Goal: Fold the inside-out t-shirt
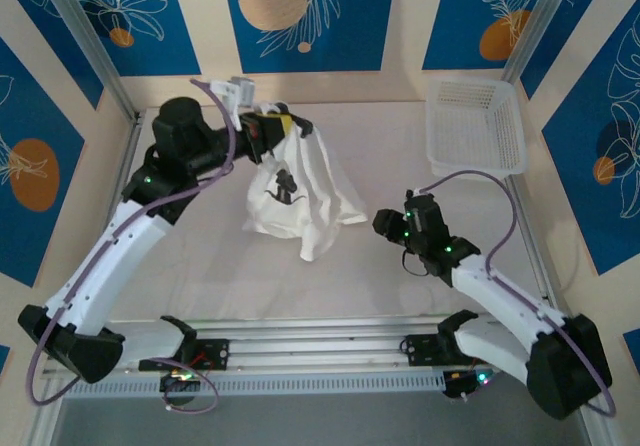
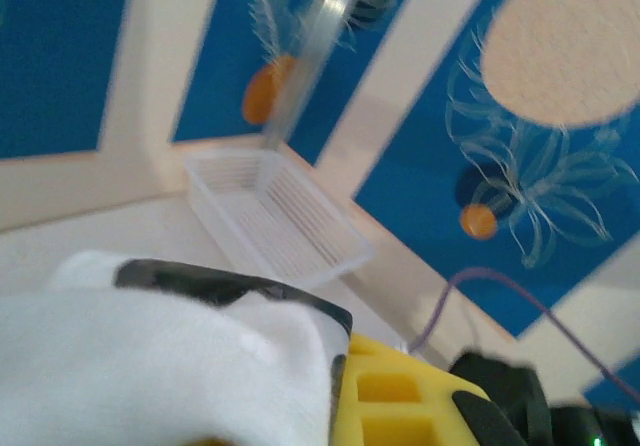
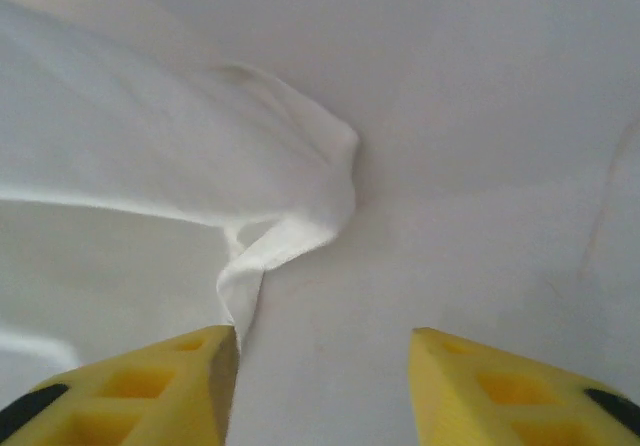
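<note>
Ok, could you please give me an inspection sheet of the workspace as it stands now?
Surface: pale, flat table.
Job's things: t-shirt hangs bunched from the left gripper, its lower edge resting on the table, a dark print showing.
Clutter: mesh basket at the far right corner, apart from the shirt.
Grippers: left gripper raised, shut on the shirt; right gripper open, low over the table, a shirt corner just ahead.
Cables: purple cables, one along the left arm, one looped above the right arm.
Surroundings: blue panels with leaf and orange-disc prints; frame posts.
</note>
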Motion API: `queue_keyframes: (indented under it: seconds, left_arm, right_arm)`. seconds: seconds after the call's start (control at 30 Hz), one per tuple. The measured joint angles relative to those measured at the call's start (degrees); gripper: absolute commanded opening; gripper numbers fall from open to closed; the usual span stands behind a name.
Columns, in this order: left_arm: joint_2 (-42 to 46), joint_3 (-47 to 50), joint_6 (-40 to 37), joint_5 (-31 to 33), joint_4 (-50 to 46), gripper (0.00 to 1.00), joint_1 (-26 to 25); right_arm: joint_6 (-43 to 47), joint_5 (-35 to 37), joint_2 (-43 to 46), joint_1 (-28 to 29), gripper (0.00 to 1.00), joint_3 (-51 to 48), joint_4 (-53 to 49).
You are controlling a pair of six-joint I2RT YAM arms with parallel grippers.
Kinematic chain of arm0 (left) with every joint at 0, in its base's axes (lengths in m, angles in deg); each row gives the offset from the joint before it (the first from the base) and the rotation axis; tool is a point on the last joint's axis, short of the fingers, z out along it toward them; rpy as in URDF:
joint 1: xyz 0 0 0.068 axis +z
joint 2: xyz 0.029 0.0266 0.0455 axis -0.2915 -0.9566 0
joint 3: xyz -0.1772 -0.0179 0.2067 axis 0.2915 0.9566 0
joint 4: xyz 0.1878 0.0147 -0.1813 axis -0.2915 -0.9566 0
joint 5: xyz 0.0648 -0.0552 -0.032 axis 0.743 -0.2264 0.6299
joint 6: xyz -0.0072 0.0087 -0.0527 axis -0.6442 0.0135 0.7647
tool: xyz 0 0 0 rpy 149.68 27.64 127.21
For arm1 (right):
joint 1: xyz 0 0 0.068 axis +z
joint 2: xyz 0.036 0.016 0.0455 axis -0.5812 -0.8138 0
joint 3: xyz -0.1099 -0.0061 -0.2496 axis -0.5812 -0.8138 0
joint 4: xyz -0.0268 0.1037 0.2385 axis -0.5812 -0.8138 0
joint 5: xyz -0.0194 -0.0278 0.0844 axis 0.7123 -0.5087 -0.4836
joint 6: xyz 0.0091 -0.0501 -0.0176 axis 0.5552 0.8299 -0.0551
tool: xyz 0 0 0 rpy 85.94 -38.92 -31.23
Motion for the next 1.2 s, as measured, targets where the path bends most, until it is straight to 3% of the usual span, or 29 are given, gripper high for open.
queue_keyframes:
  seconds: [0.13, 0.17, 0.2, 0.23, 0.27, 0.33, 0.4, 0.53, 0.6, 0.77, 0.9, 0.93, 1.07, 1.1, 1.2]
  left_arm:
    - [-0.63, 10.03, -10.6, 1.29, -3.1, 0.03, -13.07]
    - [-0.9, 13.62, -13.7, 2.67, -4.44, 0.16, -16.85]
    - [-1.18, 17.55, -17.55, 4.63, -6.34, 0.4, -21.07]
    - [-1.4, 20.22, -19.98, 6.54, -7.89, 0.58, -24.35]
    - [-1.57, 22.93, -23.06, 9.16, -10.01, 0.7, -28.06]
    - [-1.62, 26.03, -27.61, 14.12, -13.64, 0.79, -34.23]
    - [-1.07, 26.84, -30.49, 18.99, -15.19, 0.83, -36.87]
    - [4.13, 27.02, -30.71, 26.77, -13.03, 0.83, -34.29]
    - [7.15, 26.97, -27.69, 27.76, -11.1, 0.83, -29.75]
    - [5.66, 26.99, -15.26, 27.26, -9.44, 0.81, -16.28]
    - [-0.33, 28.13, -7.23, 21.97, -8.44, 0.81, -13.4]
    - [-1.68, 28.24, -5.97, 20.35, -8.24, 0.81, -13.38]
    - [-9.53, 28.22, -2.03, 15.21, -7.85, 0.76, -13.38]
    - [-11.43, 28.24, -1.44, 14.84, -7.87, 0.68, -13.31]
    - [-15.56, 28.72, -0.2, 13.73, -7.26, 0.38, -13.0]
  right_arm:
    - [0.28, -2.4, 6.8, -2.51, 0.55, 1.62, -2.08]
    - [0.44, -2.69, 8.33, -3.19, 0.56, 2.47, -2.93]
    - [0.68, -3.08, 9.92, -3.87, 0.56, 3.5, -3.74]
    - [1.01, -3.26, 10.93, -4.33, 0.57, 4.26, -4.28]
    - [1.38, -3.43, 11.98, -4.85, 0.57, 5.16, -4.7]
    - [2.12, -3.85, 12.87, -5.55, 0.58, 6.78, -5.29]
    - [2.84, -4.85, 12.2, -5.9, 0.58, 8.31, -5.81]
    - [3.67, -8.68, 6.45, -5.46, 0.57, 10.32, -6.73]
    - [4.04, -10.58, 1.75, -3.23, 0.57, 10.82, -7.48]
    - [5.25, -12.11, -9.14, 6.1, 0.59, 10.91, -8.66]
    - [5.77, -13.05, -19.28, 10.93, 0.59, 11.61, -8.55]
    - [5.86, -13.29, -21.77, 11.58, 0.52, 12.02, -8.55]
    - [6.88, -13.44, -29.55, 13.4, 0.05, 14.58, -9.64]
    - [6.95, -13.14, -29.66, 13.68, 0.0, 14.84, -9.88]
    - [6.86, -12.11, -26.75, 13.62, 0.0, 14.91, -9.92]
